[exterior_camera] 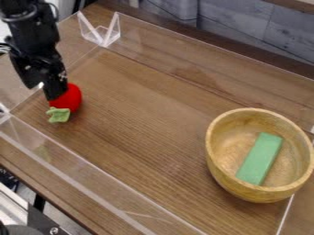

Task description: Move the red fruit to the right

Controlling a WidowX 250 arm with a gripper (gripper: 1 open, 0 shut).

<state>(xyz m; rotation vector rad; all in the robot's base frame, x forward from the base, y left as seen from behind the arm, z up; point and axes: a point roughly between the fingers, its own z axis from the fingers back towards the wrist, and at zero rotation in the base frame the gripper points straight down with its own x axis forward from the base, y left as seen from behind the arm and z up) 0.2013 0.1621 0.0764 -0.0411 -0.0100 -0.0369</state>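
Note:
The red fruit (69, 97) is a small red strawberry with a light green cap, lying at the left side of the wooden table (147, 119). My black gripper (42, 81) hangs just above and to the left of it, pointing down. Its fingers are open, the right one overlapping the fruit's upper left side and the other further left. Whether a finger touches the fruit I cannot tell. Nothing is held.
A wooden bowl (219, 162) stands at the right front with a flat green block (260, 157) inside. Clear plastic walls (73, 170) ring the table, with a clear corner piece (103, 32) at the back left.

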